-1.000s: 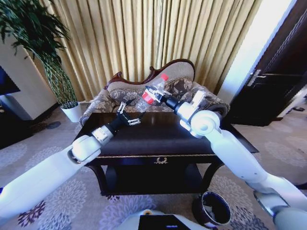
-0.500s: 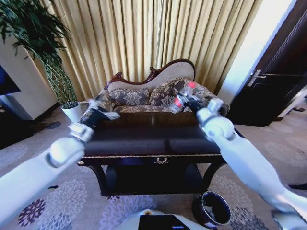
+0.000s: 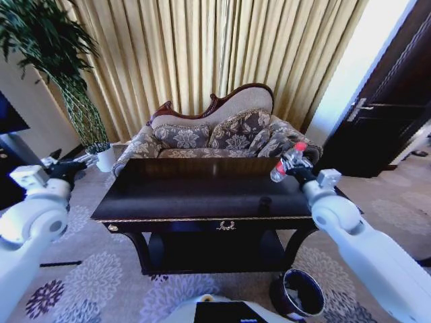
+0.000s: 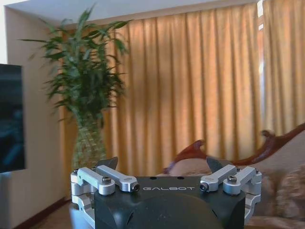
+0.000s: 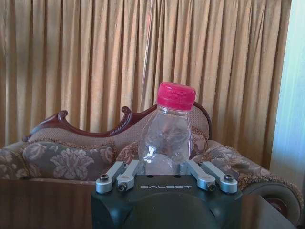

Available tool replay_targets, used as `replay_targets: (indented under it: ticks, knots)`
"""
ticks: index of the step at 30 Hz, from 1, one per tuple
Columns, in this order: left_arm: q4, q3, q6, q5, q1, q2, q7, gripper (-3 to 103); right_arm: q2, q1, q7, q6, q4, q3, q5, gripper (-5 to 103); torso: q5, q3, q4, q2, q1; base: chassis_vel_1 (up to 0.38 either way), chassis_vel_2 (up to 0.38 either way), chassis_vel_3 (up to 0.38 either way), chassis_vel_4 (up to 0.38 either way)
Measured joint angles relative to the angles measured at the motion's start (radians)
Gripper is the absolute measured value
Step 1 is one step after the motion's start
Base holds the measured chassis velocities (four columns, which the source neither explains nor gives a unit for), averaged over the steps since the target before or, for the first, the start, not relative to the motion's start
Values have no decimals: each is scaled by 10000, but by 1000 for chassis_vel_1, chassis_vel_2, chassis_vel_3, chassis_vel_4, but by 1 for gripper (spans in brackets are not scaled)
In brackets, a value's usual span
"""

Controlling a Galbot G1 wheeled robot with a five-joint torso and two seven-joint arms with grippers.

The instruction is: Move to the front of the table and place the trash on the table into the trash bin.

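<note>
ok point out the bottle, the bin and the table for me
bottle (image 5: 167, 136): right wrist view, on the clear body under the red cap
bin (image 3: 277, 294): head view, on the dark outer wall at its left side
table (image 3: 195, 195): head view, on the bare glossy top

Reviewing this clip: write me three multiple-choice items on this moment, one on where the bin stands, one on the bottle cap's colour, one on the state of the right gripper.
1. Where does the trash bin stand?
A. On the floor by the table's front right leg
B. On the sofa
C. On the tabletop

2. What colour is the cap of the bottle?
A. Blue
B. Red
C. White

3. What is the right gripper doing?
A. Hanging open and bare
B. Resting inside the bin
C. Shut on the bottle, above the right end of the table

Answers: 1 A, the head view shows the bin on the carpet beside that leg. 2 B, the right wrist view shows a red cap. 3 C, the fingers close around the bottle's body.
</note>
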Motion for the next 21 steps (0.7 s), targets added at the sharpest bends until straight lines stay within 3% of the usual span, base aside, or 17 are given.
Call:
replay_targets:
  ticks: [7,11,15,21]
  knots:
    - [-489,-257,-527,-3,459,-387,925,100,-487,-822,-31,-184,669,1132,760,28,-3,0,1,1,0,0,0,0,0]
    - [-672,-238,-525,17,611,-507,978,100,-612,-1048,-39,-177,907,1296,867,28,-1,2,2,0,1,0,0,0,0]
    - [-805,-783,-271,72,961,-619,1191,100,-715,-1263,-44,-146,1220,1331,968,28,0,1,2,0,1,15,-27,-40,21]
    - [-828,-918,-196,746,1097,-1074,1562,100,-536,-1607,-41,17,1387,1303,794,28,-3,1,5,0,1,64,-51,-63,52]
